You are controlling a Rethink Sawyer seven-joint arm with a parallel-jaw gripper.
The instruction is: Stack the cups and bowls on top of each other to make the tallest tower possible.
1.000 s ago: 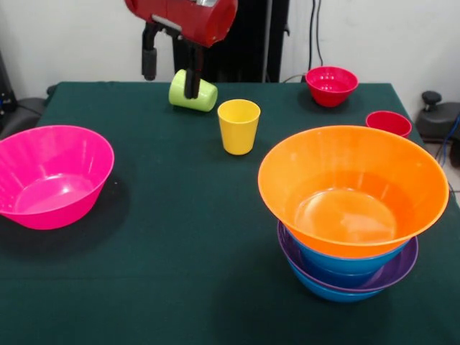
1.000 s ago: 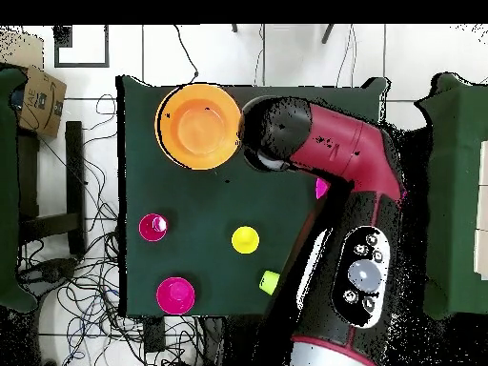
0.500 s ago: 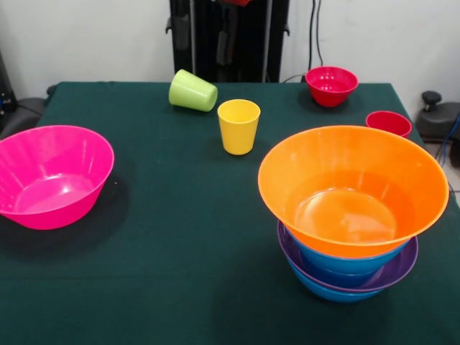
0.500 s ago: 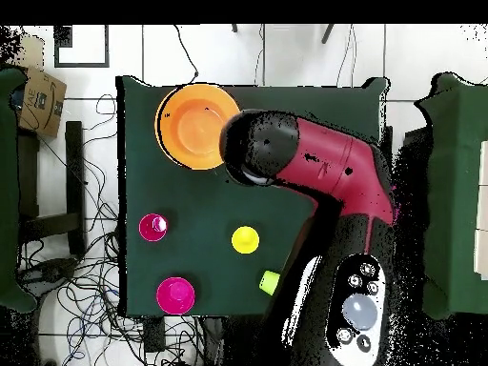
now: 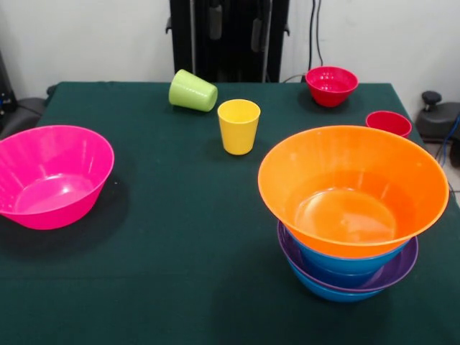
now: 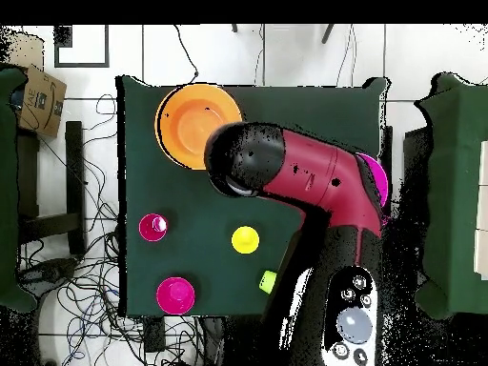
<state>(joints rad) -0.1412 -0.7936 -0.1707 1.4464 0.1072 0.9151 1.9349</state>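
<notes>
On the green table, near the front right corner in the front view, the tower is sitting: a blue bowl at the bottom, a purple bowl nested in it, a second blue bowl in that, and the wide orange bowl resting on top, its rim overhanging all the others. Well apart at the left edge, the pink bowl is standing alone, mouth up. Toward the back, the yellow cup is standing upright, and just behind and left of it the lime cup is lying on its side, mouth pointing away from the yellow one. At the far right, the small red bowl is sitting near the back edge, with the red cup nearer, just behind the orange rim. From overhead, the red and black arm is stretching across the table, its rounded black end overlapping the orange bowl's edge and covering most of the pink bowl. Two dark hanging parts are showing at the front view's top edge, but they are merging with the dark stand behind; the claw is open and holding nothing.
</notes>
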